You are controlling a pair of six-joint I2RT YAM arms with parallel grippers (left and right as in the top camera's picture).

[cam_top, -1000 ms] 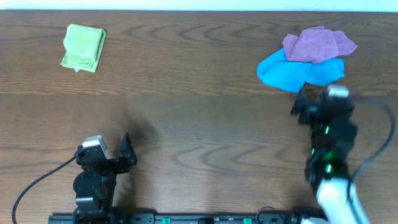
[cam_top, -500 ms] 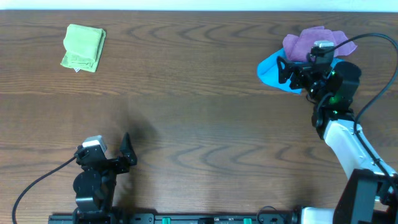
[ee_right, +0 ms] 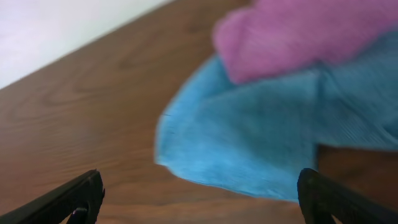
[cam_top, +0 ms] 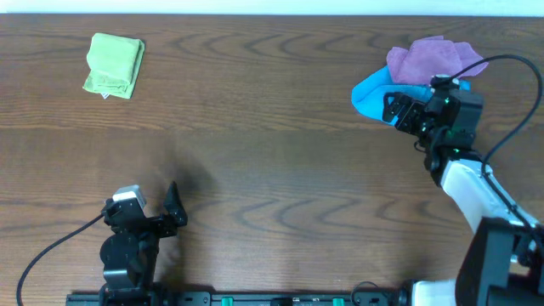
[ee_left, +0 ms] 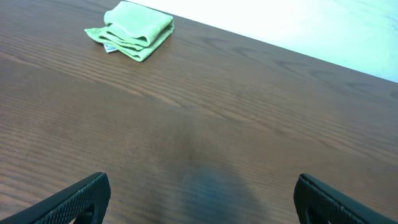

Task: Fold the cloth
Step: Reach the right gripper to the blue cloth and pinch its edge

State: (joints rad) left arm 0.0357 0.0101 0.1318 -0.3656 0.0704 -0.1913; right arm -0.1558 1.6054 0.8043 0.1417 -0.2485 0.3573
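Wooden table (cam_top: 272, 161) bears green cloth (cam_top: 114, 65), blue cloth (cam_top: 374, 95).

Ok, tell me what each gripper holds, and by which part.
Nothing is held. The left gripper is open and empty; the right gripper is open above the blue cloth.

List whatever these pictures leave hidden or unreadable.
Overhead: the right part of the blue cloth lies under the purple cloth and the right arm.
Right wrist: the purple cloth is blurred, cut by the top and right edges.
Overhead, left wrist: the tag on the green cloth is too small to read.
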